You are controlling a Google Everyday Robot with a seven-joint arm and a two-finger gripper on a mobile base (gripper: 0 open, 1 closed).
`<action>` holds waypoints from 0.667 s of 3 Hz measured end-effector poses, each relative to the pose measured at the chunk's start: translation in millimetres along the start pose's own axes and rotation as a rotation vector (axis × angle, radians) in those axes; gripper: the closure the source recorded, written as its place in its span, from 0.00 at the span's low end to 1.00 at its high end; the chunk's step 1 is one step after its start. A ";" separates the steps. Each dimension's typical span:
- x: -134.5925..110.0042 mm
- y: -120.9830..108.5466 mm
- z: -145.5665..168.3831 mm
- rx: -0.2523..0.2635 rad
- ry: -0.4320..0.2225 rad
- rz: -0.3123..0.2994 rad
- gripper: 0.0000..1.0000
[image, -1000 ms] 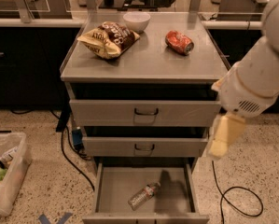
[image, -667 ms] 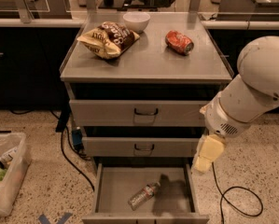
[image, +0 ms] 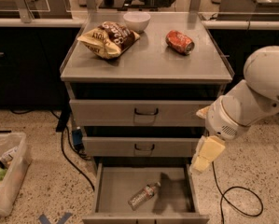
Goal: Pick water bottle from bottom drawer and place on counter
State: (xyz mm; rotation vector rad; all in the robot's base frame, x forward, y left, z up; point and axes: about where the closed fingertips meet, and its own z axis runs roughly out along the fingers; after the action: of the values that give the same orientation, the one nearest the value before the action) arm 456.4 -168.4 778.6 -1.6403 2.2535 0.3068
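1. Camera view, nearest edge: the shallow grey metal bottom drawer stands pulled open, so the way in is ready. Its front lip is cut off by the lower edge of the frame.
2. A small clear plastic water bottle with a pale cap lies on its side on the drawer floor, slanted, roughly mid-drawer and touching no wall. Nothing grasps it, so by my reading the pick, the lift and the placing are all left to do.
3. A pale yellowish gripper hangs below the rounded white arm, over the drawer's right wall and apart from the bottle. Whether the claw is open or closed I cannot tell; it does not hold the bottle.
4. 2 upper grey drawers with dark loop handles sit pushed in above.
5. On top, the flat grey brushed-metal counter has bare surface at front centre. Farther back lie a crumpled yellow-and-brown snack bag, a white bowl and a crushed red soda can.
6. Hard to make out:
   - The arm runs off the right edge, so the base is unseen.
   - The bottle's label is too faint to read.
   - A clear plastic bin at the left is cropped and its contents are unclear.
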 end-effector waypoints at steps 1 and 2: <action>16.6 -3.7 64.6 -0.101 -0.124 0.027 0.00; 16.4 -3.6 64.5 -0.101 -0.124 0.027 0.00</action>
State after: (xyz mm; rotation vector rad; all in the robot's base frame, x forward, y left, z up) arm 464.4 -160.4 712.9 -1.5936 2.2015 0.5225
